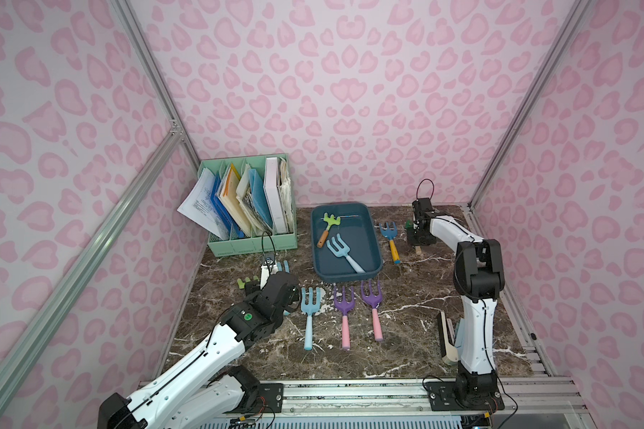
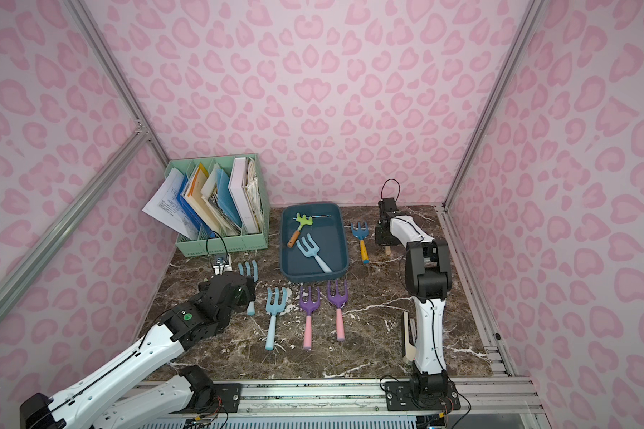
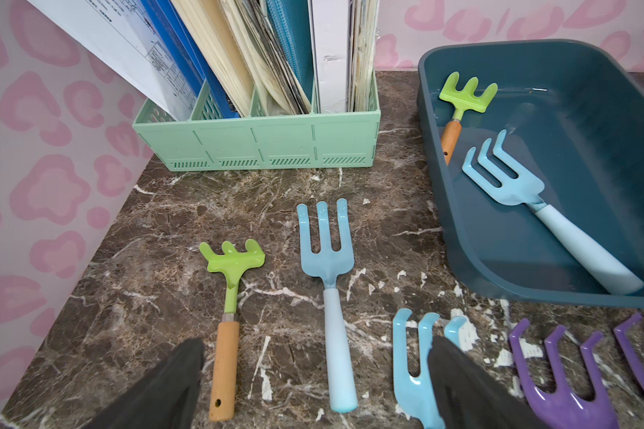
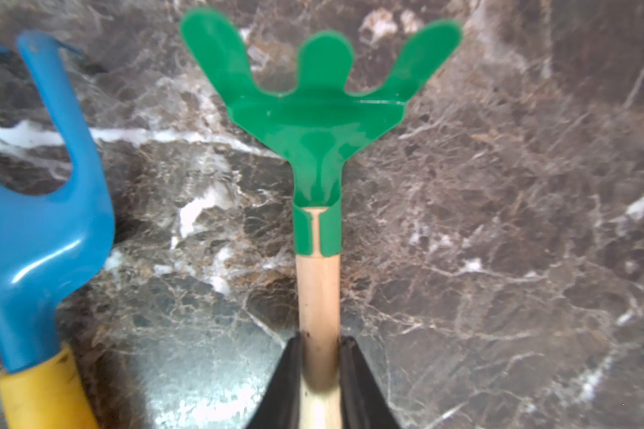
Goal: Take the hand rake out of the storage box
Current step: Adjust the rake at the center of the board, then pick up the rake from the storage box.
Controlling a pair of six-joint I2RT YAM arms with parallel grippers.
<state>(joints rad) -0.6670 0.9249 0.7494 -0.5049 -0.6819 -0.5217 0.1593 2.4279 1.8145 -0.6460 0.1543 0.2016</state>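
The storage box (image 1: 341, 204) (image 2: 311, 204) (image 3: 439, 178) is a shallow teal bin at the back middle of the marble table. Inside it lie a lime hand rake (image 1: 331, 221) (image 3: 467, 94) with an orange wooden handle and a light blue hand rake (image 1: 341, 249) (image 3: 506, 182). Right of the box, my right gripper (image 1: 416, 237) (image 4: 320, 340) is shut on the pale wooden handle of a dark green hand rake (image 4: 318, 111), low over the table. My left gripper (image 1: 270, 286) (image 3: 316, 343) hangs open at the front left, nothing between its fingers.
A mint file organiser (image 1: 253, 245) with papers stands left of the box. A blue rake with a yellow handle (image 1: 389, 232) (image 4: 41, 223) lies beside the green one. Lime (image 3: 231, 260), light blue (image 1: 308, 308) and purple rakes (image 1: 344, 308) lie in front of the box.
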